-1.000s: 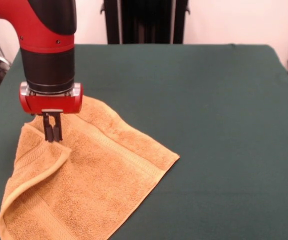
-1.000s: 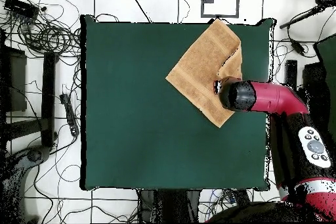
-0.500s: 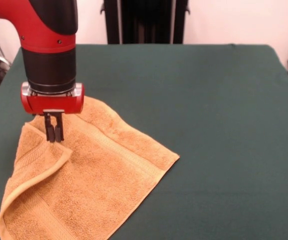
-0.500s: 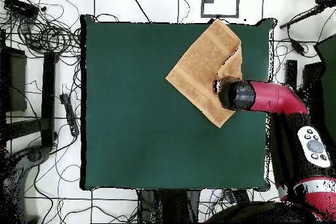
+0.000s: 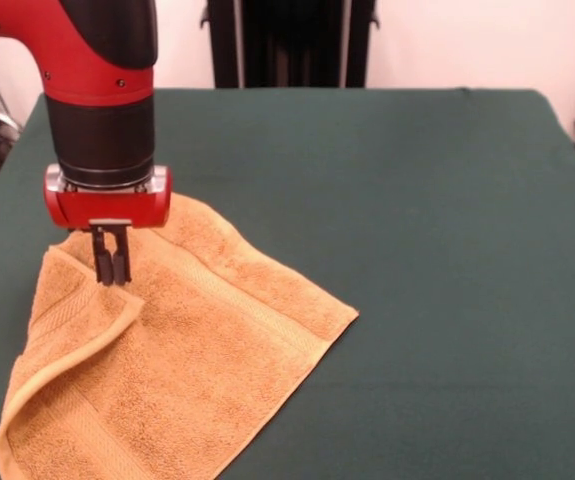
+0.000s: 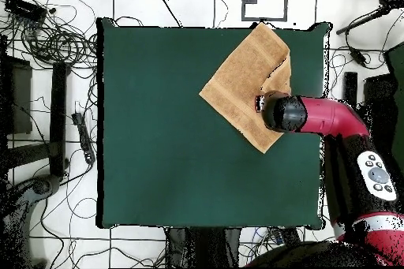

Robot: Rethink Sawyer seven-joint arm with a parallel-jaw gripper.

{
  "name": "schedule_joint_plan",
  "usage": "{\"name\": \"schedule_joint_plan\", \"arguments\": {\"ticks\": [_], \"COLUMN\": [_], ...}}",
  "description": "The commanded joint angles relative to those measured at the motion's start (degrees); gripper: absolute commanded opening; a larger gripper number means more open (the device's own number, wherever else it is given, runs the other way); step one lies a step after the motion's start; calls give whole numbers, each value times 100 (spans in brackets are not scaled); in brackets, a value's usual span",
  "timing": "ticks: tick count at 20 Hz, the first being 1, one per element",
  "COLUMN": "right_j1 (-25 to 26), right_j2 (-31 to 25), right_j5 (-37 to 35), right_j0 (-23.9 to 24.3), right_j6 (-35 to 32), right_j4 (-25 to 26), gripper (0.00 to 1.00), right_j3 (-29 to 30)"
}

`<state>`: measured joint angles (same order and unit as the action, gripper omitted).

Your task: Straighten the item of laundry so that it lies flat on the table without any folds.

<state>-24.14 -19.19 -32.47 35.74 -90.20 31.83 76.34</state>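
The golden-orange towel [image 5: 207,350] lies at the near left of the green table [image 5: 437,220], turned like a diamond. Its left edge is folded over into a flap [image 5: 72,320]. My gripper [image 5: 113,278] hangs from the red and black arm with its two fingers together. The tips are at the towel's surface by the flap's upper corner, and no cloth is seen lifted between them. In the overhead view the towel [image 6: 241,84] sits at the table's [image 6: 158,124] top right, and the arm's wrist [image 6: 284,113] covers the gripper.
A black stand [image 5: 287,40] rises behind the table's far edge. Cables [image 6: 55,37] and dark equipment lie on the floor round the table. The towel reaches close to the table's edge [image 6: 268,23].
The gripper has shifted slightly to the right in the front view. The towel and its folded flap have not moved.
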Motion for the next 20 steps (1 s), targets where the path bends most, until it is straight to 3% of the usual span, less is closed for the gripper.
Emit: {"name": "schedule_joint_plan", "arguments": {"ticks": [1,20], "right_j1": [315,465], "right_j2": [-86,-57], "right_j5": [-361,-212], "right_j0": [-366,-501], "right_j6": [-293,-432], "right_j4": [-164,-173], "gripper": [0,0], "right_j3": [210,92]}}
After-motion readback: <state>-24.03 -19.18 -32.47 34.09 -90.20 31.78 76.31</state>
